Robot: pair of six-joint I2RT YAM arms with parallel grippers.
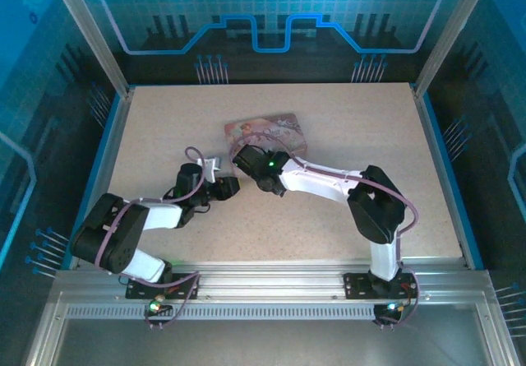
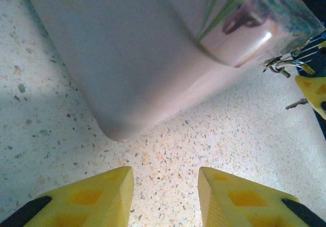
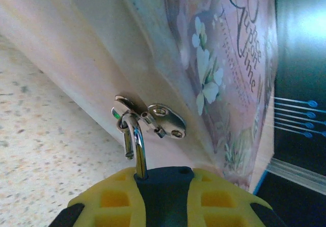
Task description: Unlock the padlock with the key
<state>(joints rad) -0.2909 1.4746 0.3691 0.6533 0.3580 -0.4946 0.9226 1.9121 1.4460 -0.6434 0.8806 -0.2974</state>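
My right gripper [image 3: 164, 182] is shut on the padlock [image 3: 165, 201], whose dark body sits between the yellow fingers. Its silvery shackle [image 3: 137, 145] hooks through the hasp ring [image 3: 124, 121] on the side of the pink tin [image 3: 224, 58]. One shackle leg enters the body and the other ends free above it. My left gripper [image 2: 165, 178] stands open over bare table, just short of the tin's corner [image 2: 119, 130]. A thin grey metal piece [image 2: 296, 103] juts out beside the right finger [image 2: 313, 90]; I cannot tell whether it is the key. From above, both grippers [image 1: 228, 187] [image 1: 246, 159] meet at the tin's near-left corner.
The pink illustrated tin [image 1: 269, 132] lies near the table's middle, towards the back. The speckled tabletop [image 1: 370, 136] is bordered by a blue rim and metal posts. A dark wall [image 3: 300, 58] stands beyond the tin.
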